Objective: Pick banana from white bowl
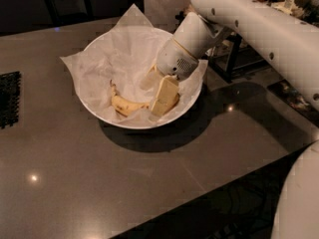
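Observation:
The banana [127, 105] lies in the front part of the white bowl [94, 111], on crinkled white paper [124, 54], with its dark stem pointing up and left. My gripper [155, 88] reaches down into the bowl from the right. It is open, with its pale fingers on either side of the banana's right half. The near finger [163, 96] hides that part of the banana, and the far finger [148, 78] stands behind it. The banana rests on the paper.
The bowl stands on a dark grey table [149, 173]. A black grid mat [9, 98] lies at the left edge. My white arm [259, 29] crosses the upper right. Dark furniture and clutter [234, 54] stand beyond the table's right edge.

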`<state>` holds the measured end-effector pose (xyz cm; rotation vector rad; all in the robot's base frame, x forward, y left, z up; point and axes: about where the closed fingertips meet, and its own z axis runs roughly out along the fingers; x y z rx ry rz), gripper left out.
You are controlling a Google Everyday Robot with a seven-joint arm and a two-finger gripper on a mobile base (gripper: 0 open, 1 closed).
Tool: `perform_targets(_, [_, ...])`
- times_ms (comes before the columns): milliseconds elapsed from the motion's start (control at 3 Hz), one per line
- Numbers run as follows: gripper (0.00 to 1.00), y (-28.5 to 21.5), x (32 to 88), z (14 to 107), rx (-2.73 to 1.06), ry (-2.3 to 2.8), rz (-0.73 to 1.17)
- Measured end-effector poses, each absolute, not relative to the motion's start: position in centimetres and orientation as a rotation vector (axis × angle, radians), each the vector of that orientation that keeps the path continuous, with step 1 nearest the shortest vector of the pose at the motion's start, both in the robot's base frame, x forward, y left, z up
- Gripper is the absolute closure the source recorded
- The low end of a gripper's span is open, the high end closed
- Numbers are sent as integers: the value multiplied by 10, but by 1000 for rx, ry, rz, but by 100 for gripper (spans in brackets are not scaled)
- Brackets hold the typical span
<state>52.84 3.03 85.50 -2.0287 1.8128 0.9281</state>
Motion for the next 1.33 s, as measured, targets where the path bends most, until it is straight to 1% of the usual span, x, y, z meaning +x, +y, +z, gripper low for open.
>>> perform_targets(333, [30,28,538,856,-2001,1830,895])
perform_targets(667, [32,28,544,858,-1985,1840,863])
perform_targets(1333, [33,29,548,837,-1965,1890,877])
